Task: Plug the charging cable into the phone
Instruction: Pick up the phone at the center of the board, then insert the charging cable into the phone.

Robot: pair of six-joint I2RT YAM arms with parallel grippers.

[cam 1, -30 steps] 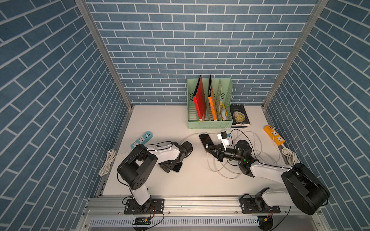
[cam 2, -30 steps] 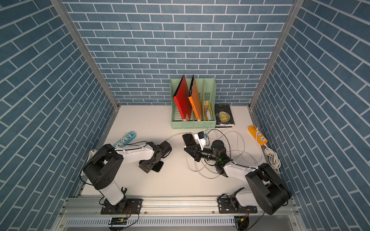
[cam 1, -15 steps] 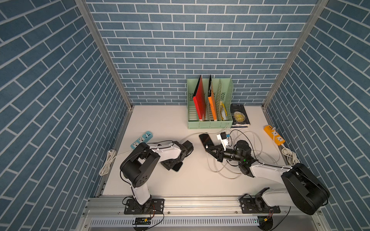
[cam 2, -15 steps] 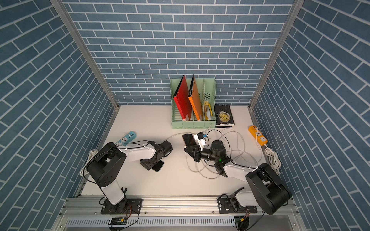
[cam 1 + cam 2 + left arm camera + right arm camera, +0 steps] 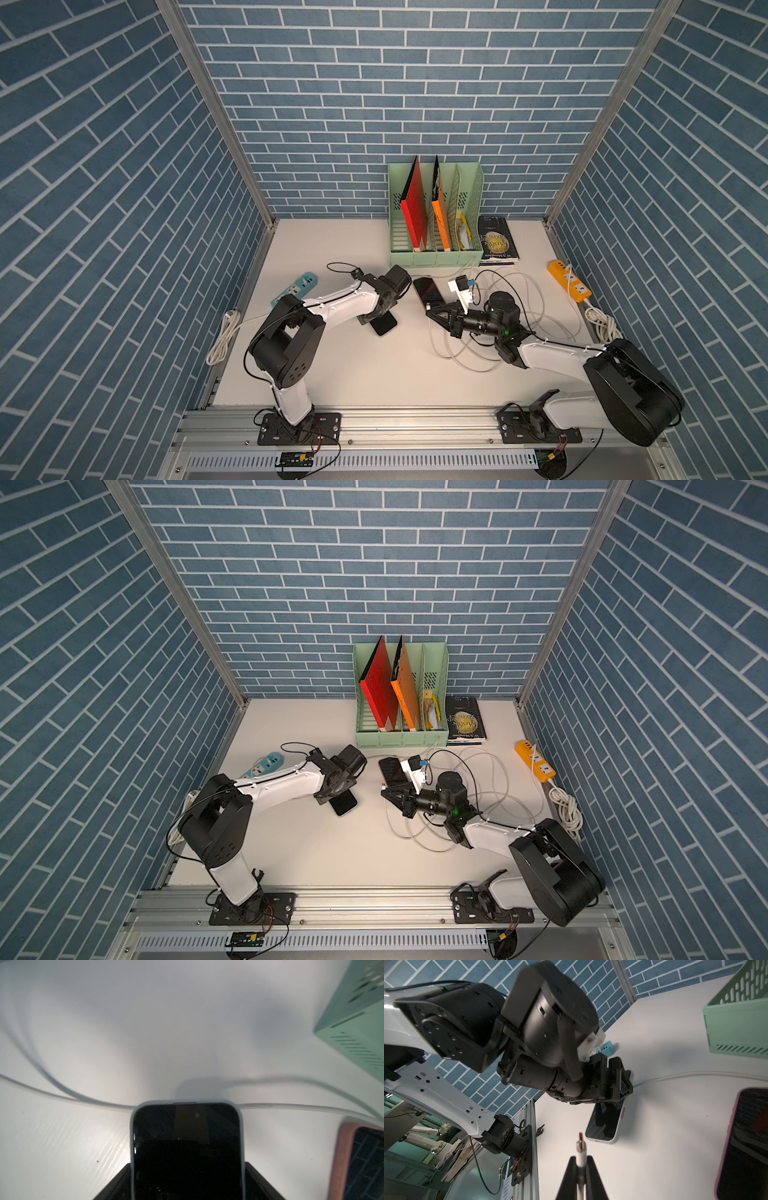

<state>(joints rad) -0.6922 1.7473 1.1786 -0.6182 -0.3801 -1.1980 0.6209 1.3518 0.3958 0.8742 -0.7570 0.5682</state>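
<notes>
The left end effector [image 5: 187, 1169] hugs the sides of the phone [image 5: 187, 1136], lifted off the white counter [image 5: 353, 374], and the right end effector [image 5: 580, 1157] pinches the charging cable [image 5: 581, 1169] behind its plug [image 5: 580, 1140]. Next, I think, the plug must slide toward about 8 o'clock in a top view, into the phone's port. Blue brick walls [image 5: 374, 104] stand around.

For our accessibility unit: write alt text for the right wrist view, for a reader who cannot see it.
The right gripper holds a white cable, plug forward, aimed at a phone held above the table, not yet plugged in. The left gripper clamps that phone's sides; a pink phone lies nearby.
</notes>
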